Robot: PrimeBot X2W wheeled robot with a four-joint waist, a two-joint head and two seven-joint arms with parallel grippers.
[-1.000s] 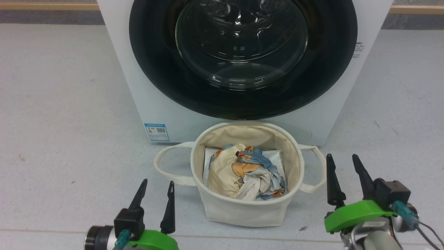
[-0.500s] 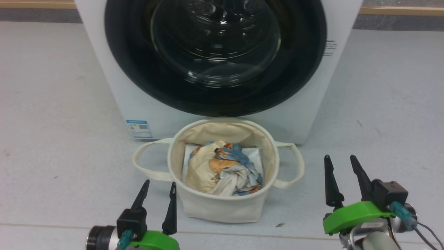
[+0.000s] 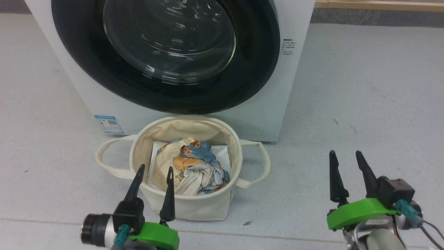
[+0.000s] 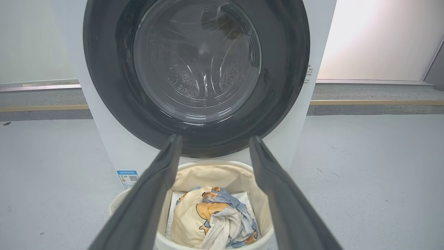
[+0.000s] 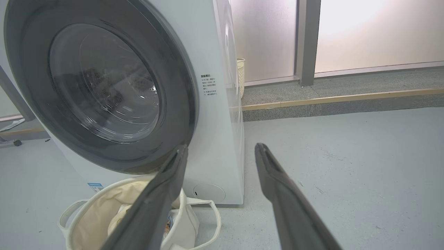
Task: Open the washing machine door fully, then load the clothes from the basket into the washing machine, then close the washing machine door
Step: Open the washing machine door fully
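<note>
Washing machine (image 3: pixel 267 111): one, door (image 3: pixel 249 69) shut.
Basket (image 3: pixel 208 208): one, holding clothes (image 3: pixel 187 166).
Left gripper (image 3: pixel 156 167), right gripper (image 3: pixel 345 152): two, jaws wide, empty.
Floor (image 3: pixel 364 86): open rightward.

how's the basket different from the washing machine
The basket is a small round cream canvas tub; the washing machine is a much larger white box. The basket is open on top, clothes showing inside; the washing machine's black door is shut. Both stand on the grey floor, close together.

Bright, even light. Streaky glare on the washing machine door (image 3: pixel 170 38) glass. Washed-out glow from frosted panels (image 5: pixel 374 31) behind. Soft shadows on the floor (image 3: pixel 364 86); wrist-view edges bent.
</note>
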